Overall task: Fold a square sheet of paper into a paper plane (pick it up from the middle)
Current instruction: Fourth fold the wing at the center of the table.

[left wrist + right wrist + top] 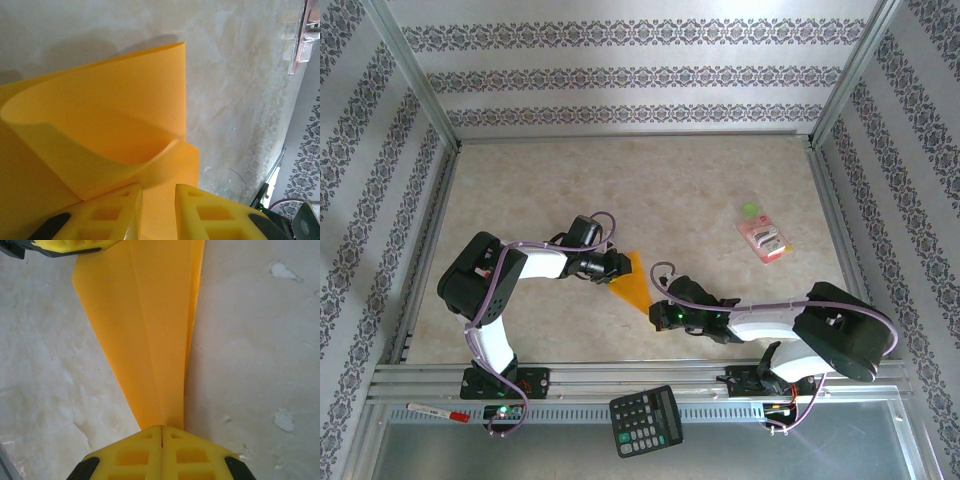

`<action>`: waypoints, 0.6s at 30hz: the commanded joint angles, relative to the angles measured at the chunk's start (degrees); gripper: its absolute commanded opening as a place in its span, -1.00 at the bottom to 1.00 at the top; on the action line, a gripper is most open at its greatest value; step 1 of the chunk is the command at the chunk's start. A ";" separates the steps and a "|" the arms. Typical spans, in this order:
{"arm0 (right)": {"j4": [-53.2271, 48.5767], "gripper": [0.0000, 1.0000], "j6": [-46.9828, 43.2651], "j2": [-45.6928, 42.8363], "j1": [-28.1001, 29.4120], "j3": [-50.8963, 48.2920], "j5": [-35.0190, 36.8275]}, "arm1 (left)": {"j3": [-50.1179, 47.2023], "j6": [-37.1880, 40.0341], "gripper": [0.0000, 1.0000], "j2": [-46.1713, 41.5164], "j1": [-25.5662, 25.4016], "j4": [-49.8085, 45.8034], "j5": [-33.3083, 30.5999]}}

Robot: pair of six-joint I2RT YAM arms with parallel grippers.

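The square sheet of paper [633, 285] is orange-yellow and folded into a narrow pointed dart, lying on the table between the arms. My left gripper [618, 266] is at its wide far end. In the left wrist view its yellow fingers [159, 192] stand a little apart over flat paper, and a loose flap [115, 115] curls up just ahead of them. My right gripper [658, 306] is at the near point. In the right wrist view its fingers [162, 429] are shut, tips together on top of the paper's [150, 330] tip, which runs under them.
A pink packet [764, 240] and a small green piece [751, 209] lie at the right of the table. A black calculator [646, 420] and a red marker [438, 411] rest on the near rail. Metal frame posts and patterned walls enclose the table.
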 commanded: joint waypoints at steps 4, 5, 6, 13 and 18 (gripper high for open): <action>-7.49 -0.95 -1.17 -4.43 1.10 -2.38 0.06 | -1.19 2.75 -0.50 0.82 0.73 -5.52 -6.63; -8.29 -0.94 -1.48 -5.61 1.08 -2.13 0.43 | -1.14 2.69 -0.50 0.81 0.69 -5.52 -6.61; -8.94 -0.93 -1.75 -6.75 0.94 -1.78 0.96 | -1.18 2.72 -0.50 0.82 0.75 -5.52 -6.59; -8.51 -0.92 -3.44 -5.91 -1.63 3.61 0.62 | -1.00 2.60 -0.50 0.91 0.70 -5.43 -6.28; -6.89 -0.90 -4.76 -0.12 -2.33 8.30 -1.40 | -0.79 2.71 -0.50 0.91 0.77 -5.52 -6.10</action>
